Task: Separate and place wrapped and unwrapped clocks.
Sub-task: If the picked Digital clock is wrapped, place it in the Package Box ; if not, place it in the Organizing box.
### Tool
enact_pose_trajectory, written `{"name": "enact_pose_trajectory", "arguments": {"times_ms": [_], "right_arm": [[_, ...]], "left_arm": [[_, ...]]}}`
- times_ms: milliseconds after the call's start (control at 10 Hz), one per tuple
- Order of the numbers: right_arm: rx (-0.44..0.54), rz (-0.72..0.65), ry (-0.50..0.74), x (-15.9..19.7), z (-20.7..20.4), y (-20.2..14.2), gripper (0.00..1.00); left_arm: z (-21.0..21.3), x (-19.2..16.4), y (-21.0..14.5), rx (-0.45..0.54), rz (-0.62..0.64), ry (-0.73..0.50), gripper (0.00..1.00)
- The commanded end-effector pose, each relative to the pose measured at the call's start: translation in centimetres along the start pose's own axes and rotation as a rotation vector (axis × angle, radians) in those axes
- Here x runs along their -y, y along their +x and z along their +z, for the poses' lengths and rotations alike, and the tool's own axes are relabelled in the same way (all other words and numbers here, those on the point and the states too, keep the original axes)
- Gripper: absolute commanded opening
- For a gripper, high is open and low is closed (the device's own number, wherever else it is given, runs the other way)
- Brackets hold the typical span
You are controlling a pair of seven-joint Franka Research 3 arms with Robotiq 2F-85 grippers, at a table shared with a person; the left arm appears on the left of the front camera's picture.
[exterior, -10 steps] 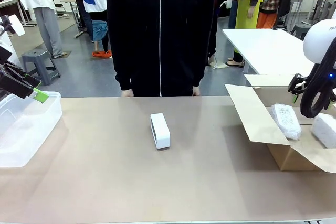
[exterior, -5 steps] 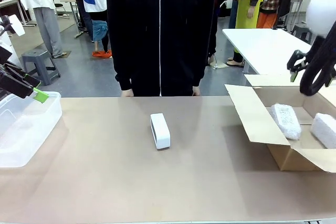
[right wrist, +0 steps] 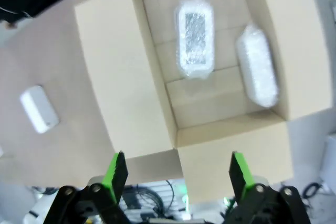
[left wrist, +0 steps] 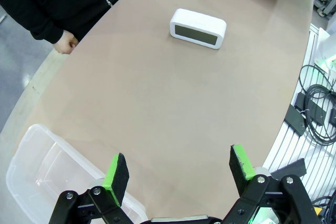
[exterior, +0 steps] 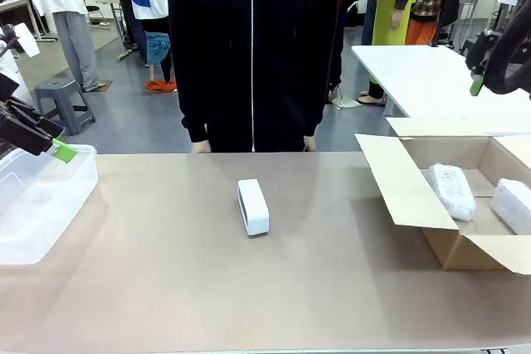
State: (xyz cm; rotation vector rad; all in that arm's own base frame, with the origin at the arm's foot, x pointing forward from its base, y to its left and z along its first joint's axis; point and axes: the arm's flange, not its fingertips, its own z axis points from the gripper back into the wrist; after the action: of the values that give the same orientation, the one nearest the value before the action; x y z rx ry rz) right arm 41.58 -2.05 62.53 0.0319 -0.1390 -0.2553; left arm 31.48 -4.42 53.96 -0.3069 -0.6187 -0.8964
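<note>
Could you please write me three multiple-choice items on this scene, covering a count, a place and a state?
1. How many wrapped bundles lie in the cardboard box? A one; B two; C three.
2. Where is the bare clock? A inside the box; B on the table; C on the floor.
3. How do the left jaws stand? A open, empty; B shut on the clock; C shut on a bundle.
Answers: 1 B, two lie side by side inside; 2 B, it sits alone mid-table; 3 A, a wide gap, nothing between.
</note>
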Motion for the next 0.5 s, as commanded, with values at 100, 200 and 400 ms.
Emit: {"name": "enact_pose_trajectory", "arguments": {"times_ms": [100,200,400], "right_arm": [[0.004,0.028,0.026,0.01,0.64,-0.79,1.0],[0.009,0.034,0.031,-0.25,0.5,-0.86,1.0],[0.013,0.007,0.002,-0.06,0.99,-0.52,1.0]], "left_arm": [[-0.05,-0.16,-0.09,0.009,-0.014,-0.012,1.0],[-0.05,-0.16,-0.09,0.009,-0.014,-0.012,1.0],[-0.05,-0.16,-0.09,0.009,-0.014,-0.012,1.0]]}}
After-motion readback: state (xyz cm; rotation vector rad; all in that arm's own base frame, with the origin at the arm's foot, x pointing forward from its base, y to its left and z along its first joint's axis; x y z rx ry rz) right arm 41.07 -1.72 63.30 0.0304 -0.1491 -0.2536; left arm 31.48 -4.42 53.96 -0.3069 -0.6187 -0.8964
